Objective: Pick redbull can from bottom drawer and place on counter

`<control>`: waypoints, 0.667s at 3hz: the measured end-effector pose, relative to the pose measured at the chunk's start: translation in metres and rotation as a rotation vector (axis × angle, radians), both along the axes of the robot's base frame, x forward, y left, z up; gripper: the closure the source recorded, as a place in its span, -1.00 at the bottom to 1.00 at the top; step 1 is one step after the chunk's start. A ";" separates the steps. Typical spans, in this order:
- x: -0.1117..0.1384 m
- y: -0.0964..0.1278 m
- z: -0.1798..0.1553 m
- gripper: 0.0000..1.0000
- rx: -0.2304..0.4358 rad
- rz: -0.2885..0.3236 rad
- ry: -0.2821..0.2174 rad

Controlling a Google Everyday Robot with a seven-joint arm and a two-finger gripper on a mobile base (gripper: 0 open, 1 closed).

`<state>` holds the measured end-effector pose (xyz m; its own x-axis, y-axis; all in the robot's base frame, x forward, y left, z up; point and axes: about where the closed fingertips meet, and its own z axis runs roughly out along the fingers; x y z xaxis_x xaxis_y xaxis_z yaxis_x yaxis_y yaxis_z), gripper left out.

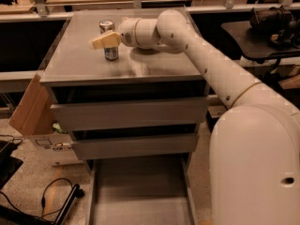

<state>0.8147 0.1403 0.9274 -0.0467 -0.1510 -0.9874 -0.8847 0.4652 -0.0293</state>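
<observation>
The redbull can (107, 26) stands on the counter (154, 65), right at my gripper (105, 41). My gripper is open and does not hold it. The bottom drawer (140, 191) is pulled out, far below. I think only backing off is left. There is bare counter around my gripper except for a bowl under the wrist, least by the left edge

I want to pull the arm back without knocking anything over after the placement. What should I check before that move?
1. The redbull can stands on the counter: ok.
2. Can upright: ok, its silver top faces up.
3. Can away from the counter's edges: ok, it sits well in from the front edge, toward the left.
4. The gripper has let go of the can: ok, it is wide open; it sits right at the can, covering its middle.
5. The bottom drawer out of the arm's way: ok, it is pulled out low down, while the arm reaches over the counter.
</observation>
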 end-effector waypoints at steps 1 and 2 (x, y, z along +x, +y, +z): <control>-0.045 -0.018 0.019 -1.00 -0.224 0.047 0.033; -0.087 -0.077 0.033 -1.00 -0.477 -0.036 0.124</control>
